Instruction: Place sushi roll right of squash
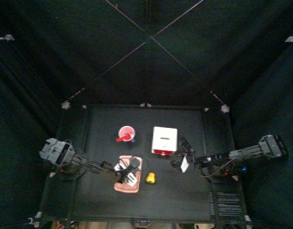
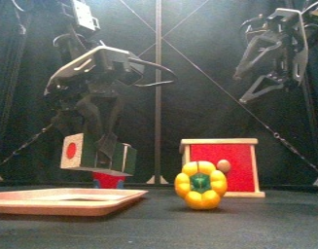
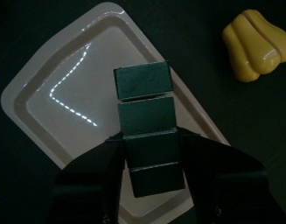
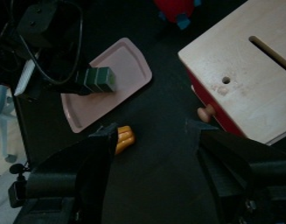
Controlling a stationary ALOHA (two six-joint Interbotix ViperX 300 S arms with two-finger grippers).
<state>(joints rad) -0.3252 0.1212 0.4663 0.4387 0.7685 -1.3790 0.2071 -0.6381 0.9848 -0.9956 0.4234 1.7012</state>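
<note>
Here the left gripper clamps the sushi roll between its jaws, just above the pink board. In the left wrist view the roll's long axis runs straight up the frame's middle. In the front view, left of centre, its white, red-dotted end faces left. The squash sits lower centre. The right gripper hangs spread wide and empty.

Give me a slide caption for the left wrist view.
Left gripper holding the sushi roll above the pink board, squash nearby.
</note>
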